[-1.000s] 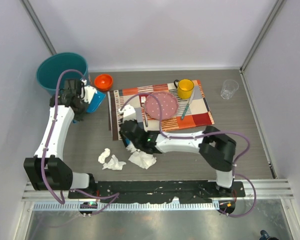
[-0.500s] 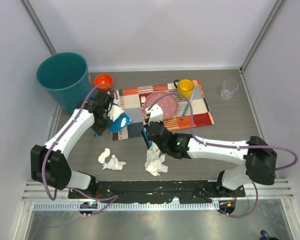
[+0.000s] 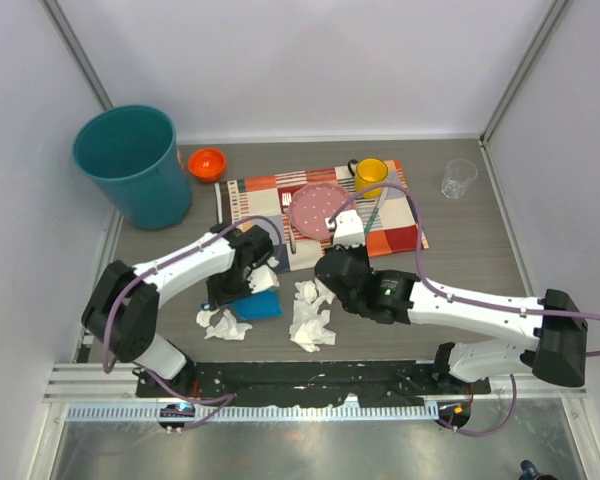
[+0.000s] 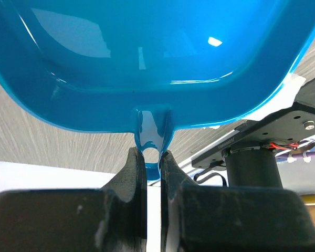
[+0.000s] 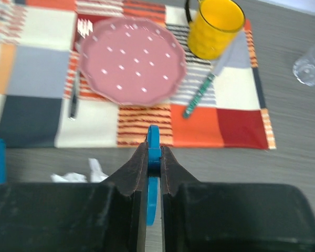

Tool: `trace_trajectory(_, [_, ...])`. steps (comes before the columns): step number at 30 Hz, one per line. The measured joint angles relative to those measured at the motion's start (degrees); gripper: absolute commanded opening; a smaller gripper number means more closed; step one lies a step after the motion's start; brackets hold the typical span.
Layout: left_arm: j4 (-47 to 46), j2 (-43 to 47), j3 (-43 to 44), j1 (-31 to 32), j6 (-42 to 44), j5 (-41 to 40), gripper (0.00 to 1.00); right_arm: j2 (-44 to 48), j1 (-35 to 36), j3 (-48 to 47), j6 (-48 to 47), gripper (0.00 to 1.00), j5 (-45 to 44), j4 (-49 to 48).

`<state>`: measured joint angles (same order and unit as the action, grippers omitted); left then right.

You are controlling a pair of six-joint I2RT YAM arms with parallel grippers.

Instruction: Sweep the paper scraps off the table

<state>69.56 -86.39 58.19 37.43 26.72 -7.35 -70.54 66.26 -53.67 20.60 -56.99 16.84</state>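
Crumpled white paper scraps lie on the grey wood-grain table (image 3: 460, 255): a large wad (image 3: 308, 318) in the middle front, a smaller one (image 3: 220, 323) to its left, and a bit (image 3: 265, 278) by the dustpan. My left gripper (image 3: 246, 280) (image 4: 153, 157) is shut on the handle of a blue dustpan (image 3: 258, 306) (image 4: 147, 52), which lies low between the two wads. My right gripper (image 3: 327, 272) (image 5: 154, 149) is shut on a thin blue handle (image 5: 154, 137) just behind the large wad. In the right wrist view, scraps (image 5: 73, 177) show at the lower left.
A patchwork placemat (image 3: 270, 195) at the back holds a pink plate (image 3: 322, 208), a yellow mug (image 3: 370, 177), a knife (image 3: 373, 215) and a fork (image 5: 73, 97). A teal bin (image 3: 135, 160) and an orange bowl (image 3: 207, 162) stand back left. A clear glass (image 3: 459, 178) stands back right.
My left arm swung from the teal bin down to the table front, bringing the dustpan between the scraps. My right arm shifted rightward.
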Motion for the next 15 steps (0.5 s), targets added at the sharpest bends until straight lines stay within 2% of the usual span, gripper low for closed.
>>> trace_trajectory(6, [0.0,-6.6,0.1,0.1,0.6,1.0,0.00,-5.8,0.0,2.9,1.8,0.01,-3.0,4.0])
trace_trajectory(11, [-0.2,-10.5,2.3,0.3,0.7,2.3,0.00,-11.0,0.0,2.7,4.0,0.01,-0.2,3.3])
trace_trajectory(15, [-0.9,-12.1,3.5,0.3,0.7,2.4,0.00,-11.3,0.0,2.4,5.4,0.01,4.0,-1.0])
